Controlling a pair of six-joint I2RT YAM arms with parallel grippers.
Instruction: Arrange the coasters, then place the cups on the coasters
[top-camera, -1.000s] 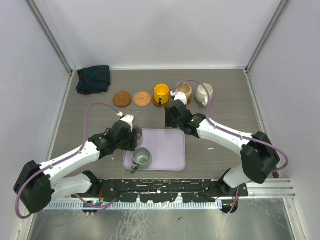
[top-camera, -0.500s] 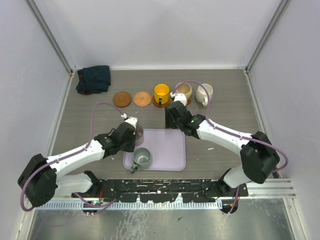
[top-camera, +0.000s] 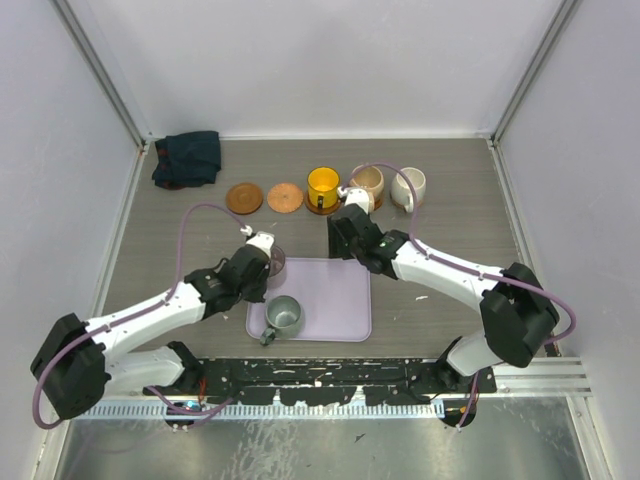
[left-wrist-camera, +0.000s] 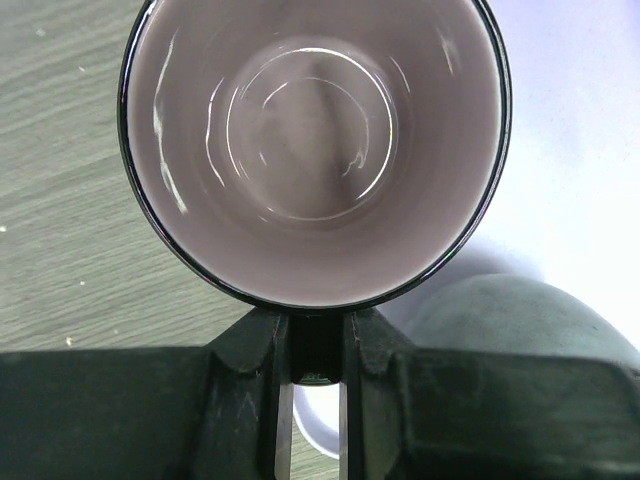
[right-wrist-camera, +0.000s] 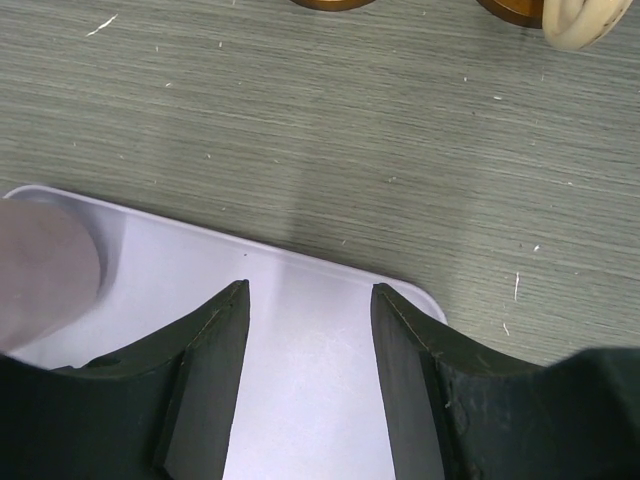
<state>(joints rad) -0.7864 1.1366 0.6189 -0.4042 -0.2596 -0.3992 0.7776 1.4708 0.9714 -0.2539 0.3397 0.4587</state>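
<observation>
**While the mauve cup is gripped at the tray corner, two coasters stand bare**

Because the handle is its only narrow part, my left pincer (left-wrist-camera: 315, 350) is clamped tight on the handle of the mauve-pink glazed ceramic cup (left-wrist-camera: 310, 150). The cup is upright at the far-left corner of the flat lavender rectangular tray (top-camera: 340, 290). Its interior is glossy and empty. Whether its base touches the tray cannot be determined.

The grey-green ceramic cup (top-camera: 283, 315) stands on the tray's near-left part and appears empty.

My right pincer (right-wrist-camera: 310, 300) hangs over the tray's far edge, jaws apart, holding nothing. I judge it parked clear.

In the far row, the darker brown round coaster (top-camera: 244, 197) and the lighter orange-brown round coaster (top-camera: 285, 197) lie bare. To their right stand the bright yellow ceramic cup (top-camera: 323, 187), on a dark coaster, then the tan ceramic cup (top-camera: 368, 181) and the cream-white ceramic cup (top-camera: 408, 187).

Judgement: the mauve cup belongs on a bare coaster.
</observation>
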